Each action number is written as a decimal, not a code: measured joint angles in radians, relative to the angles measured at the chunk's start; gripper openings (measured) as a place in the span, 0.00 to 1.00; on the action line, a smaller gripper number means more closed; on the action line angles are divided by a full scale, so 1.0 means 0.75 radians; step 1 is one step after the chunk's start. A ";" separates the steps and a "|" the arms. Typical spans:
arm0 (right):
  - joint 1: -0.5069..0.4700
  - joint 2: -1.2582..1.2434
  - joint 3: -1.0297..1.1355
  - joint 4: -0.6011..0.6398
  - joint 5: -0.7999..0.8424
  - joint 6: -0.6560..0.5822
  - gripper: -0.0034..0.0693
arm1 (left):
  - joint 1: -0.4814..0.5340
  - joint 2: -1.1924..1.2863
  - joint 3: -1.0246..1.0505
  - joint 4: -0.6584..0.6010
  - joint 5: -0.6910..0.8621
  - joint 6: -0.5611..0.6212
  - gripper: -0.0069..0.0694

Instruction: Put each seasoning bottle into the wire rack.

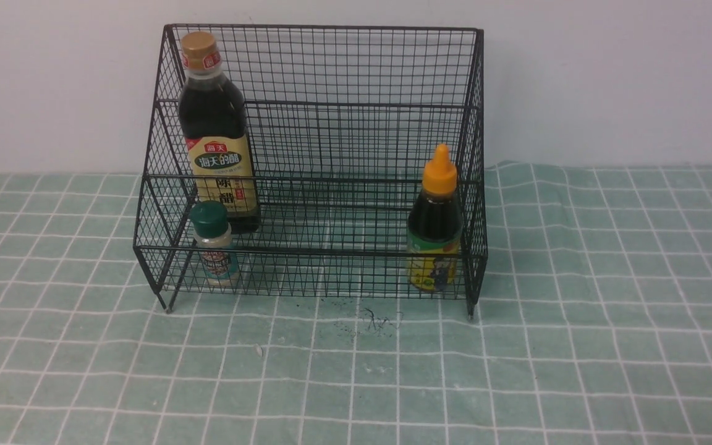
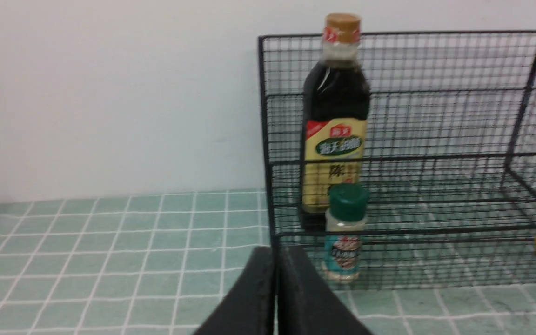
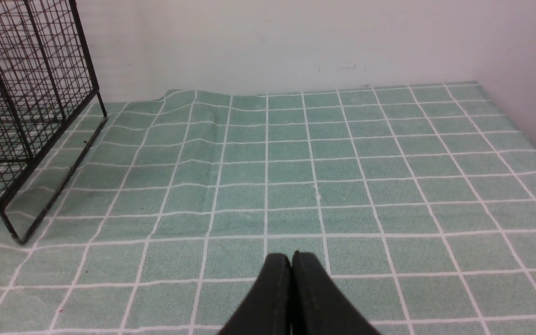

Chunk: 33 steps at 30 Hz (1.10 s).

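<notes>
**Seasoning bottles all stand in the wire rack**

Seasoning bottles stand upright in the wire rack (image 1: 331,154) at the surface's far edge: vinegar bottle (image 1: 215,133) on the left end's upper tier, green-capped shaker (image 1: 215,244) just before it, squeeze bottle (image 1: 434,222) at the right end. Left pincer (image 2: 276,260), pressed closed and empty, faces the shaker nearby; right pincer (image 3: 291,263), likewise closed, points over bare cloth. Nothing looks left to load.

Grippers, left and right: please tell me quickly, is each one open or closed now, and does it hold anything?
Left gripper: closed, holding nothing.
Right gripper: closed, holding nothing.
</notes>
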 joint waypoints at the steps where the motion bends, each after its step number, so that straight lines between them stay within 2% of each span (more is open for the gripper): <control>1: 0.000 0.000 0.000 0.000 0.000 0.000 0.03 | 0.003 -0.019 0.029 0.002 -0.007 0.000 0.08; 5: 0.000 0.000 0.000 0.000 0.000 0.000 0.03 | 0.019 -0.178 0.336 0.064 -0.118 -0.001 0.08; 9: 0.000 0.000 0.000 0.000 0.000 0.000 0.03 | 0.019 -0.193 0.442 0.073 -0.119 -0.008 0.08; 15: 0.000 0.000 0.000 0.000 -0.001 0.000 0.03 | -0.040 -0.194 0.445 0.073 0.000 -0.034 0.08; 20: 0.000 0.000 0.000 0.000 -0.001 0.000 0.03 | -0.111 -0.194 0.445 0.073 0.000 -0.034 0.08; 33: 0.000 0.000 0.000 0.000 -0.001 -0.016 0.03 | -0.115 -0.194 0.445 0.073 0.002 -0.033 0.08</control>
